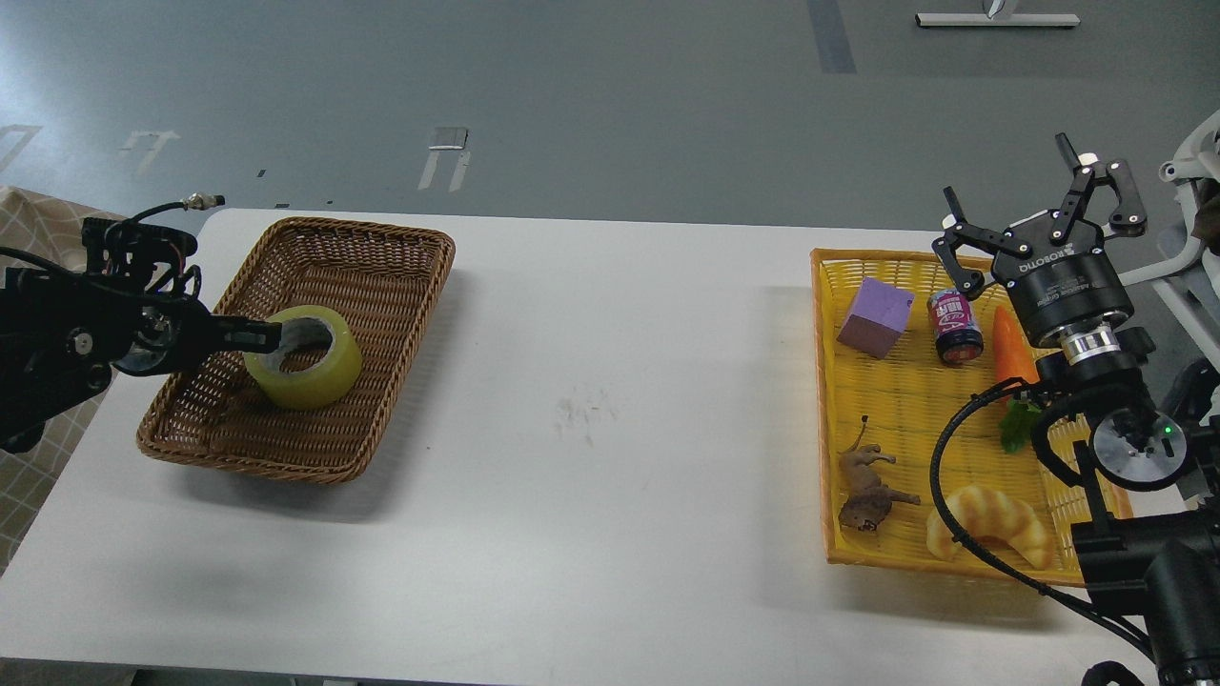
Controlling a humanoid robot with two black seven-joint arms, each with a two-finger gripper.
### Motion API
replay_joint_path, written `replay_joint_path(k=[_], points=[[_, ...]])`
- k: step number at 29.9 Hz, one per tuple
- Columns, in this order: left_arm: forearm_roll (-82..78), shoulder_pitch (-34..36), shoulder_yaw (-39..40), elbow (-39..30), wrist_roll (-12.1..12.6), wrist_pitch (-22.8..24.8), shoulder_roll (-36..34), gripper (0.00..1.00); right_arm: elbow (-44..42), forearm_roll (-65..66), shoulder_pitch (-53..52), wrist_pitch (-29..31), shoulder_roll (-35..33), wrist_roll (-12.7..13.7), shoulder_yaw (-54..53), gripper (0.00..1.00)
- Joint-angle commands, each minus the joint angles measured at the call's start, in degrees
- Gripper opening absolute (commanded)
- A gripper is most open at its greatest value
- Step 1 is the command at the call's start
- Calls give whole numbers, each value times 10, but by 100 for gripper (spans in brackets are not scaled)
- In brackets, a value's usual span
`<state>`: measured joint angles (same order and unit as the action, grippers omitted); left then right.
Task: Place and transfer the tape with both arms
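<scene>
Though pincer-held, tape [305,356] in basket [381,276]

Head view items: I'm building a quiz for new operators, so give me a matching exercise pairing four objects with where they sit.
Things:
1. tape
2. purple cube
3. croissant toy
4. right gripper

Places:
A. near right corner of the yellow basket
B. above the yellow basket's far edge, fingers spread
C. inside the brown wicker basket
D. far left part of the yellow basket

Pairs: 1-C, 2-D, 3-A, 4-B
</scene>
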<state>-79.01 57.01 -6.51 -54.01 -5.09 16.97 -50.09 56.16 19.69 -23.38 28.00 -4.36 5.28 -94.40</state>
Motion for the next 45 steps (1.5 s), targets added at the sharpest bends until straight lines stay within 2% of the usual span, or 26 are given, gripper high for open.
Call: replay_joint_path(k=[1, 5, 9, 12, 14, 16, 19, 22, 24, 28, 32, 37, 42, 45], points=[[1, 1, 1, 0, 1, 2, -1, 69, 0, 0, 0, 0, 0, 0, 0, 100], [19, 8, 4, 0, 1, 5, -4, 69, 0, 0, 0, 0, 0, 0, 0, 100], [72, 45, 12, -1, -4, 11, -4, 72, 0, 0, -1, 0, 0, 0, 0, 100], [125, 71, 26, -6, -31, 13, -4, 76, 0, 0, -3, 0, 0, 0, 0, 100], [193, 86, 58, -7, -59, 13, -3, 78, 1, 0, -4, 0, -1, 0, 0, 100], [249, 93, 93, -7, -68, 13, -1, 85, 2, 0, -7, 0, -3, 0, 0, 100], [338, 93, 154, -7, -70, 14, 6, 98, 3, 1, -10, 0, -5, 0, 1, 100], [450, 86, 226, -3, -75, 16, 32, 98, 11, 1, -10, 0, -2, 0, 2, 100], [490, 81, 243, -1, -75, 16, 43, 98, 14, 1, -10, 0, 0, 0, 3, 100], [596, 64, 272, 0, -76, 15, 79, 98, 15, 1, -28, 0, -2, 1, 7, 100], [627, 50, 295, 0, -77, 15, 115, 98, 7, 3, -51, 0, -6, 1, 9, 100], [632, -8, 391, 0, -84, 18, 188, 98, -2, 4, -83, 0, -2, 5, 14, 100], [631, -85, 515, 0, -80, 73, 264, 98, -41, 4, -117, 0, -2, 9, 28, 100], [631, -109, 536, -1, -79, 85, 283, 98, -37, 1, -119, 0, -3, 17, 44, 99]])
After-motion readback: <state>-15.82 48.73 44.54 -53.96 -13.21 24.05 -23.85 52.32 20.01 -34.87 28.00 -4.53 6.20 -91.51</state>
